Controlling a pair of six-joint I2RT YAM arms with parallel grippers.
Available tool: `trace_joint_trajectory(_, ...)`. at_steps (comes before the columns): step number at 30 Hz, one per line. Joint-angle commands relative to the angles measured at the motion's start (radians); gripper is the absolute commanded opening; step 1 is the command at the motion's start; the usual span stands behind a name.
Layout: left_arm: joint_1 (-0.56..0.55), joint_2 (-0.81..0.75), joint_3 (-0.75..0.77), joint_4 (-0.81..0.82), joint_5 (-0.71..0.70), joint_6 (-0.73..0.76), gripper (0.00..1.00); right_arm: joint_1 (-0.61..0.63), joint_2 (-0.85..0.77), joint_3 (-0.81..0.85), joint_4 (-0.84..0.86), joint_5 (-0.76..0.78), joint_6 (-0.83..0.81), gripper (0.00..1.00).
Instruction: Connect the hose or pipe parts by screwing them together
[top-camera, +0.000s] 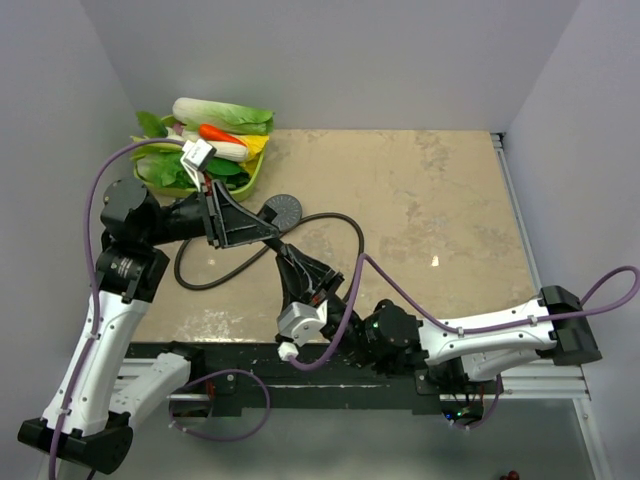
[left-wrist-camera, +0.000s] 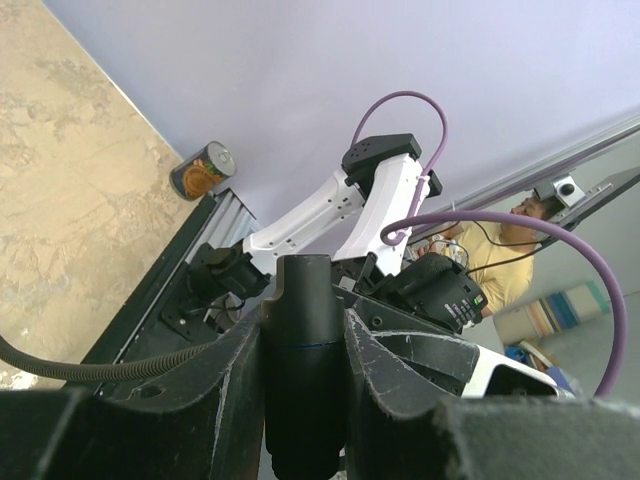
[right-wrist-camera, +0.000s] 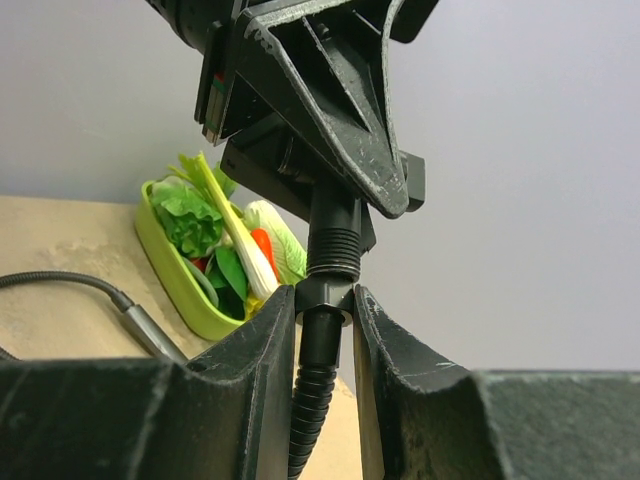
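Two arms in our count, left arm (top-camera: 95, 340) and right arm (top-camera: 490, 335), both on near side of green basket (top-camera: 252, 178). Two grippers: left gripper (left-wrist-camera: 305, 345), right gripper (right-wrist-camera: 320, 310). One shower head (top-camera: 285, 208), just right of basket. One hose (top-camera: 335, 215). One carrot (top-camera: 222, 134) in basket. Two purple cables (top-camera: 97, 195). One can (left-wrist-camera: 203, 170).

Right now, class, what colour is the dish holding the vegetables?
The dish is lime green, clearest in the right wrist view.
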Motion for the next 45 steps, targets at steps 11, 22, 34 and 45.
trace_joint_trajectory(11, 0.001, -0.019, 0.050, 0.039, 0.024, -0.026, 0.00, -0.008, -0.059, 0.016, 0.087, -0.097, 0.055, 0.00)
trace_joint_trajectory(22, 0.001, -0.008, 0.073, 0.065, 0.030, -0.047, 0.00, -0.018, -0.033, 0.017, 0.133, -0.118, 0.060, 0.00)
trace_joint_trajectory(34, 0.000, -0.013, 0.071, 0.091, 0.051, -0.058, 0.00, -0.098, -0.039, -0.013, 0.220, -0.201, 0.187, 0.00)
trace_joint_trajectory(45, -0.008, -0.022, 0.056, 0.140, 0.076, -0.078, 0.00, -0.132, -0.069, -0.013, 0.225, -0.269, 0.262, 0.00)
